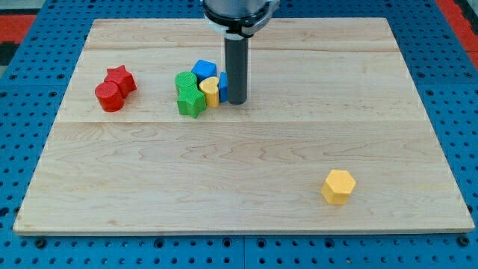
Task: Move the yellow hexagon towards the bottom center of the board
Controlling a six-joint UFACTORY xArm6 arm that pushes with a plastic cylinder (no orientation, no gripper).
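Observation:
The yellow hexagon (338, 186) lies alone at the board's lower right, near the bottom edge. My tip (236, 101) stands far from it, up and to the left, at the right side of a cluster of blocks. It touches or nearly touches a blue block (222, 87) partly hidden behind the rod. The cluster holds a yellow block (210, 91), a blue block (203, 70) at its top, a green block (185, 81) and a green star (191, 101).
A red star (120, 78) and a red cylinder (109, 96) sit together at the view's left. The wooden board (246, 194) rests on a blue pegboard table (22, 90).

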